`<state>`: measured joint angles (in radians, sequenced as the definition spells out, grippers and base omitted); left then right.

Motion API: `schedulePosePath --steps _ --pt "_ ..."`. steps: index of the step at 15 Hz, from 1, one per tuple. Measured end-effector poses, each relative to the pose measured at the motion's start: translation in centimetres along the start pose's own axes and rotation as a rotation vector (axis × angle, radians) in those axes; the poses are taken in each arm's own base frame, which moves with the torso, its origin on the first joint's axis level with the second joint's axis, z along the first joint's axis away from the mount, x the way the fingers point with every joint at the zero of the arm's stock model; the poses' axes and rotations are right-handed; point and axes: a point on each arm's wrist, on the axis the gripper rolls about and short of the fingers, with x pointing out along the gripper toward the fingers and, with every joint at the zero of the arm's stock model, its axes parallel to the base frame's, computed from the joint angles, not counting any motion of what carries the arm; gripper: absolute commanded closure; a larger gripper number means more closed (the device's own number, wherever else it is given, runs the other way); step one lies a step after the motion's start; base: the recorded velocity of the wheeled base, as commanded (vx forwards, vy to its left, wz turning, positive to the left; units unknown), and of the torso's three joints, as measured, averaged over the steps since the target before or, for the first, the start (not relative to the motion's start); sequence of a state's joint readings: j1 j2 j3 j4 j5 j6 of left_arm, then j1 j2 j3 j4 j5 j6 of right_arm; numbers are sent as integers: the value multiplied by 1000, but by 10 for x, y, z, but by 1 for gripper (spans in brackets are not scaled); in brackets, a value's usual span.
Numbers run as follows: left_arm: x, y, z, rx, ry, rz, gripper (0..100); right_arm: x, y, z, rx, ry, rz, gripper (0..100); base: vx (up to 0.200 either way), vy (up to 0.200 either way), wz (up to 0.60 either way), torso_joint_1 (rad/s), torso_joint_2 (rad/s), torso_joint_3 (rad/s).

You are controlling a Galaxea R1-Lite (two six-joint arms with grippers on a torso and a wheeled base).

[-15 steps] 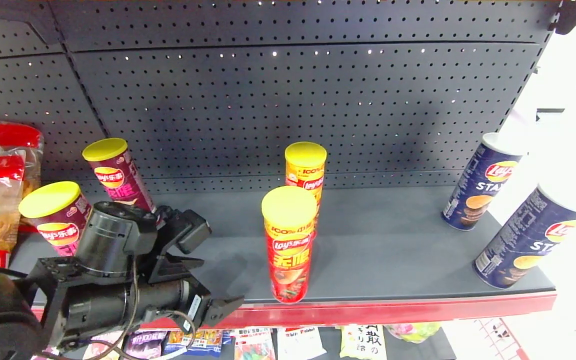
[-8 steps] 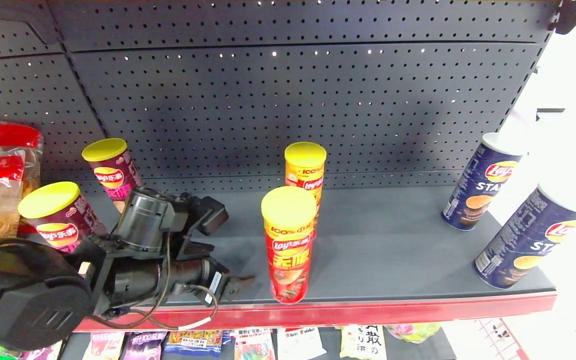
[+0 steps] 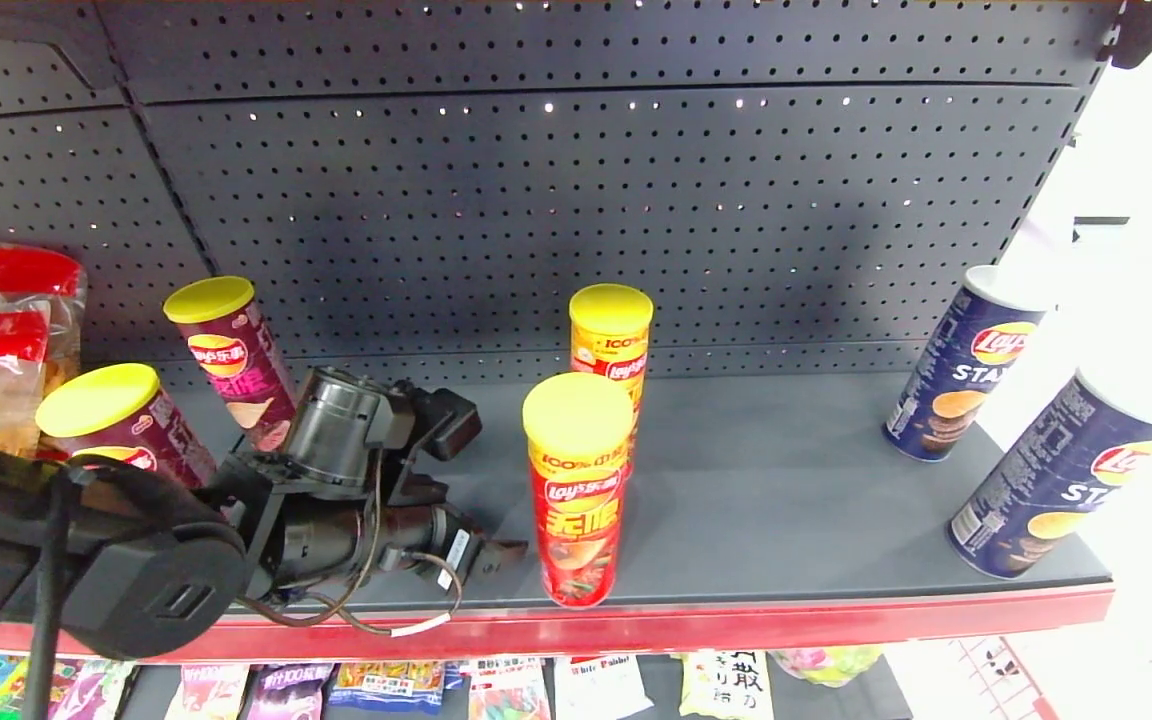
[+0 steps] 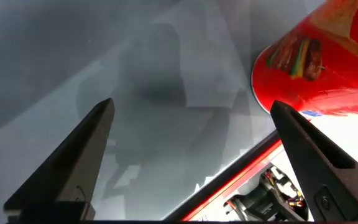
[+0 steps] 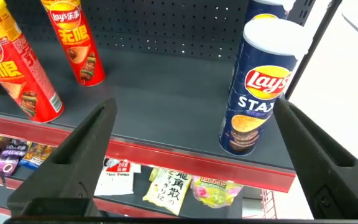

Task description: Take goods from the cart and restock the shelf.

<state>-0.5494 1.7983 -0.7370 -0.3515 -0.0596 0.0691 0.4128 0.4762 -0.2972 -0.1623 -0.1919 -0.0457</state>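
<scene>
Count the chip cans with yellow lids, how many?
4. At left, the front purple can and back purple can; in the middle, the front red can and back red can. More might hide off-view.

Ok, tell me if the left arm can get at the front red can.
Probably yes: the left gripper lies beside the front red can, jaws open, with bare shelf between them.

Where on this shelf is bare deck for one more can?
Widest bare deck lies between the red cans and the blue cans. Smaller patch at the back, between maroon cans and red cans. The left hand crowds the front left.
</scene>
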Motion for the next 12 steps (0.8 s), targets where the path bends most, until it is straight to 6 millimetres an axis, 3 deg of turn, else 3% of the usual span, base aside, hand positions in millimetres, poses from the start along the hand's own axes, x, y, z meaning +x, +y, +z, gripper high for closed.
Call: schedulePosePath --steps 12 --pt "11 -5 8 14 -8 -16 0 1 0 -1 -1 8 0 0 0 0 0 0 0 0"
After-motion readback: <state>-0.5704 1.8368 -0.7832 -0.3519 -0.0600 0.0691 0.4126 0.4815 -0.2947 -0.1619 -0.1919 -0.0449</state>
